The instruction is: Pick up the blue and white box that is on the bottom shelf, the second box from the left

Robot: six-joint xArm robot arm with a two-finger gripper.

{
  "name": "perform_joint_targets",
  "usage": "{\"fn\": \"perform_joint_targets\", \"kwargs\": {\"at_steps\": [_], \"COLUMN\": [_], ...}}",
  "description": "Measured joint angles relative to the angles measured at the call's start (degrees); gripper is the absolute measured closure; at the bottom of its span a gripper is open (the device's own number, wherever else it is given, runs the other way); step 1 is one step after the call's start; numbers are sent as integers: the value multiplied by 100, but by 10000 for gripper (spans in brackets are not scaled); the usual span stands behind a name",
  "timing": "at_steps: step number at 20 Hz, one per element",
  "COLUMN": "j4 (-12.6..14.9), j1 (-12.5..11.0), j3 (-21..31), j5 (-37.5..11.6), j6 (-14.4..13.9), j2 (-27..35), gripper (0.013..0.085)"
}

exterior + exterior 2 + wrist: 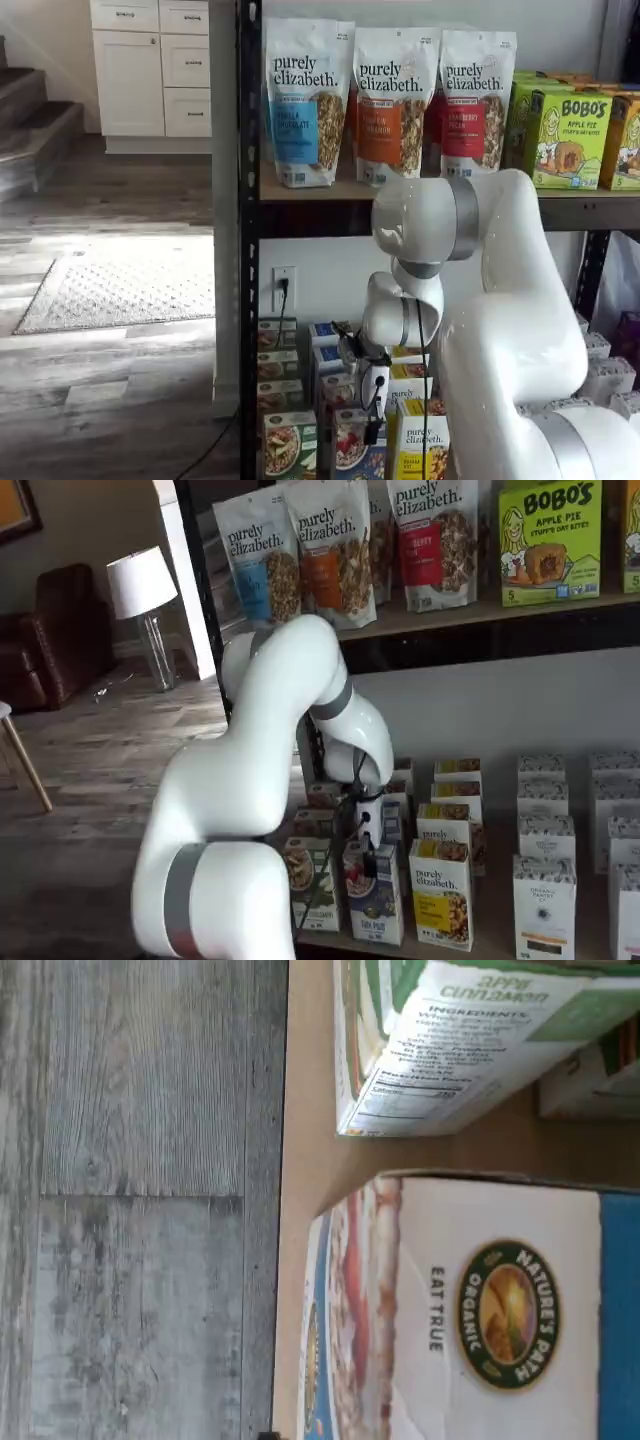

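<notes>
The blue and white box [480,1310] fills the lower right of the wrist view from close above, its white top printed "Nature's Path Organic". In both shelf views it stands upright at the front of the bottom shelf [308,1150], its face showing a bowl with red berries [352,452] [375,910]. My gripper [371,428] [368,858] is lowered at this box, jaws spread wide and nothing held. The fingers themselves look small and dark against the boxes. A green box [285,445] stands to its left.
A yellow "purely elizabeth" box [442,892] stands right of the blue one, with more rows of small boxes behind and to the right. Granola bags [305,100] line the shelf above. A black rack post [248,240] rises at left. Grey wood floor [130,1200] lies in front.
</notes>
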State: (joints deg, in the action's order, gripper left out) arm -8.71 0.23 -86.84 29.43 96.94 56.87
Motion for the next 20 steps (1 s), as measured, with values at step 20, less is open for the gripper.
{"fn": "perform_joint_targets", "kwargs": {"at_steps": [20], "j4": [-19], "j1": [40], "j3": [-4], "j5": [-193], "j6": [-13], "j2": [113], "gripper": [370]}}
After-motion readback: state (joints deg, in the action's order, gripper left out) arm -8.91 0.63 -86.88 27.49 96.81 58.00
